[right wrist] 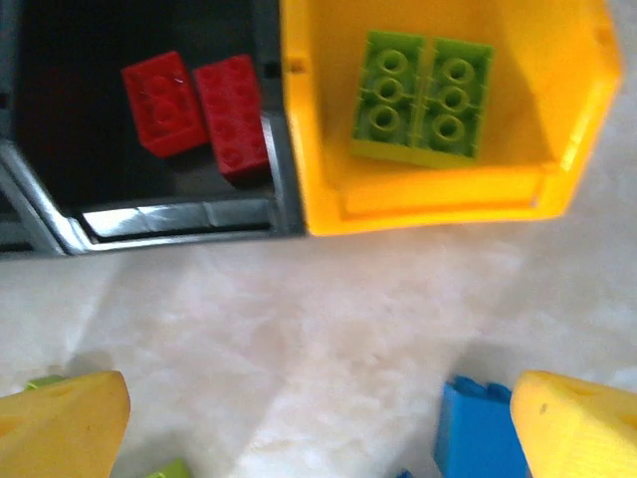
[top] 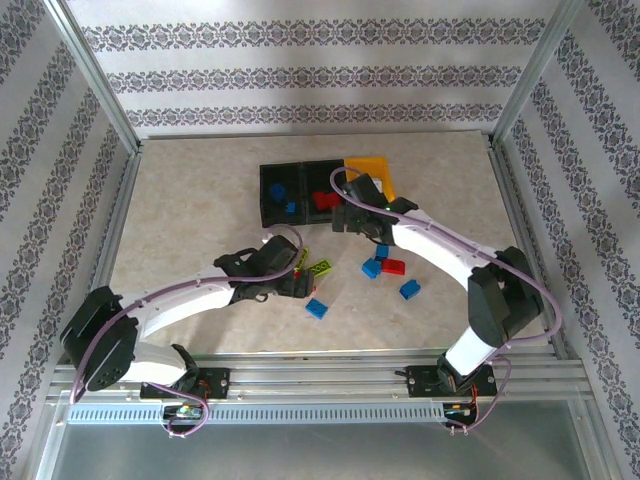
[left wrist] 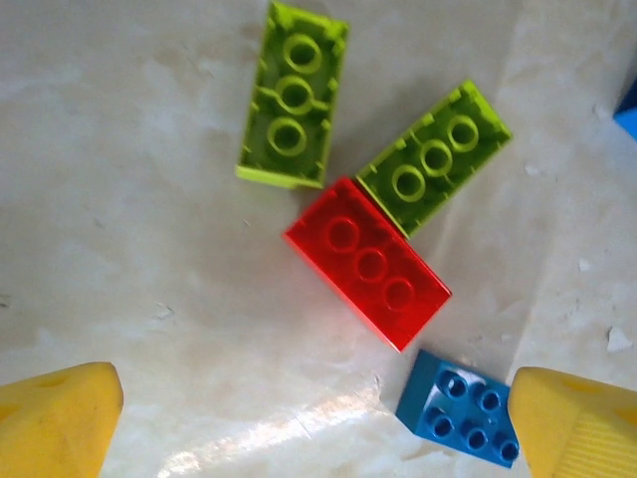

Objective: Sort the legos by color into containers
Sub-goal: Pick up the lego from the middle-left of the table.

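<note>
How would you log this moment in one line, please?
left jaws: open over loose red brick | right jaws: open by yellow bin | yellow bin: green bricks | black bin: two red bricks

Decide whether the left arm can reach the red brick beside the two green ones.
Probably yes. The left gripper hangs open, the red brick just ahead of its fingers with nothing over it. A green brick abuts it and a blue brick lies close, so closing may nudge them.
</note>
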